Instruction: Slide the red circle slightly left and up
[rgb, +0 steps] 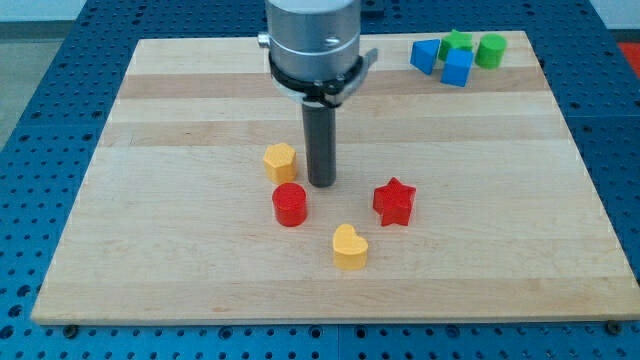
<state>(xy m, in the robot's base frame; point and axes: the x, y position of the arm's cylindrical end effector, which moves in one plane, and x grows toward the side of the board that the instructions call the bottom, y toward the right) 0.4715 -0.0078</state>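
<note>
The red circle (290, 204) is a short red cylinder near the middle of the wooden board (150, 230). My tip (321, 183) rests on the board just up and to the right of it, a small gap apart. A yellow hexagon block (280, 161) lies just left of the rod and above the red circle. A red star (394, 201) lies to the tip's right. A yellow heart (350, 247) lies below, between the circle and the star.
At the view's top right a cluster sits close together: a blue triangle-like block (425, 55), a blue cube (458, 68), a green star-like block (457, 42) and a green cylinder (490, 50). A blue pegboard table (40, 100) surrounds the board.
</note>
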